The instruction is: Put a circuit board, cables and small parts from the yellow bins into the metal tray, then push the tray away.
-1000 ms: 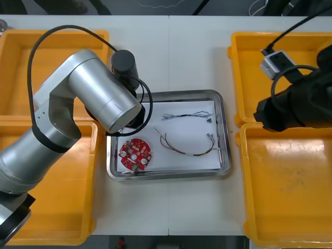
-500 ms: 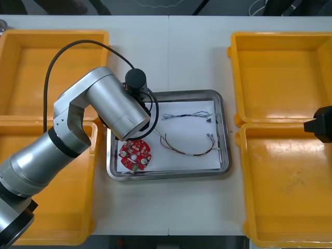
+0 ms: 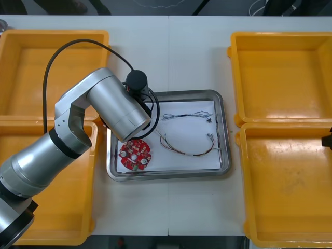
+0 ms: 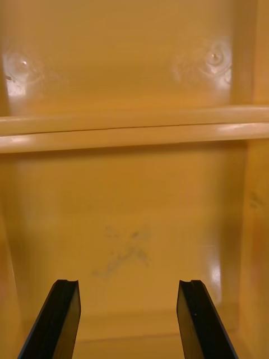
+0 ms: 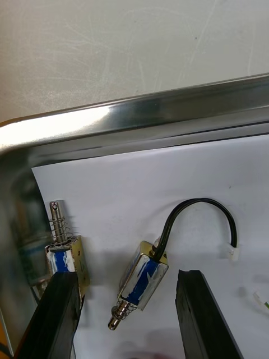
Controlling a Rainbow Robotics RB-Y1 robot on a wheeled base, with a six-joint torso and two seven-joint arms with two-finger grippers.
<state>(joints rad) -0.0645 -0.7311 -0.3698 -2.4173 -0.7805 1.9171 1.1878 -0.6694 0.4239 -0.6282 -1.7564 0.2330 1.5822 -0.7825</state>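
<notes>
Centre-left, the left gripper [image 5: 128,276] is hovering, fingers spread, over the upper-left corner of the metal tray [image 3: 168,175]. A small metal part [image 5: 144,276] is lying between them, its long axis roughly along the fingers. At far right, the right gripper [image 4: 128,291], also spread, is idling over a yellow bin [image 4: 134,213].

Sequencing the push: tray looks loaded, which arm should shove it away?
Left, probably. The left gripper hangs open just over the metal tray, inside its rim; the right gripper sits open over a yellow bin, well off the tray.
</notes>
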